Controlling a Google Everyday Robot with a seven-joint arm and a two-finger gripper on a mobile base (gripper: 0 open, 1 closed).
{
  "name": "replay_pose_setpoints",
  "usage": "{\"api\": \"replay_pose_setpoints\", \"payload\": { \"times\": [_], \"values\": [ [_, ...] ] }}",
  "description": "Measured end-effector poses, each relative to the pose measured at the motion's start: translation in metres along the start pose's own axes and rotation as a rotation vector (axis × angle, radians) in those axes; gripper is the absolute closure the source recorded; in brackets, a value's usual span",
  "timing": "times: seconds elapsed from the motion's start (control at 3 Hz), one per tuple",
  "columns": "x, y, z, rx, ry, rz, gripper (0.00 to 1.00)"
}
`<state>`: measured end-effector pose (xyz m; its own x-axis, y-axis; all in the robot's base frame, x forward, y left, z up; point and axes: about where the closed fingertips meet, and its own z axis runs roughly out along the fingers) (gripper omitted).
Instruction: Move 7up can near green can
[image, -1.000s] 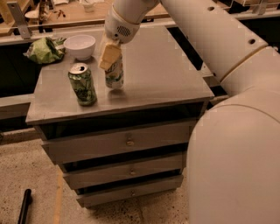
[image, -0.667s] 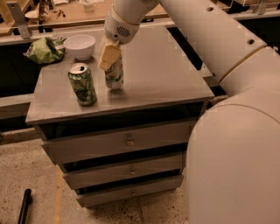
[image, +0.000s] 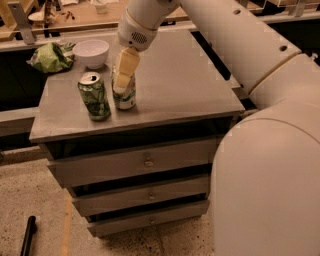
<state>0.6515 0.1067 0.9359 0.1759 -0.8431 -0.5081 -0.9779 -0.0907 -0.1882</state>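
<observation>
White-bodied with green lettering, the 7up can (image: 125, 99) stands upright near the front left of a grey cabinet top (image: 185, 85), its upper part hidden behind the robot's cream-coloured gripper (image: 121, 83). The gripper comes down on the can from above and slightly behind, at the end of a white arm (image: 235, 35) that reaches in from the upper right. Whether it is clamped on the can or only set around it cannot be told from this angle.

Just beside the 7up can, on its left and a little nearer the front edge, stands the green can (image: 94, 97), upright, dark and mottled, its silver top showing. A narrow gap separates the two cans.

Farther back on the cabinet top, a white bowl (image: 91, 52) sits near the rear left corner. To the left of the bowl, at the cabinet's edge, lies a crumpled green bag (image: 50, 57).

Below the top, three grey drawers (image: 145, 165) are stacked, each with a small round knob at its centre. The cabinet stands on a speckled floor (image: 55, 205), where a black rod-like object (image: 27, 241) lies at the lower left. The robot's large white body (image: 270, 185) fills the right side of the view.
</observation>
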Motion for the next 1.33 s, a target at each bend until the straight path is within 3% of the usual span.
{"api": "replay_pose_setpoints", "payload": {
  "times": [0.33,0.67,1.0,1.33],
  "values": [
    [0.000,0.000,0.000,0.000,0.000,0.000,0.00],
    [0.015,0.005,-0.037,0.056,-0.012,-0.028,0.00],
    [0.034,0.022,-0.085,0.141,-0.032,0.000,0.00],
    [0.042,0.023,-0.089,0.149,-0.027,0.012,0.00]
  ]
}}
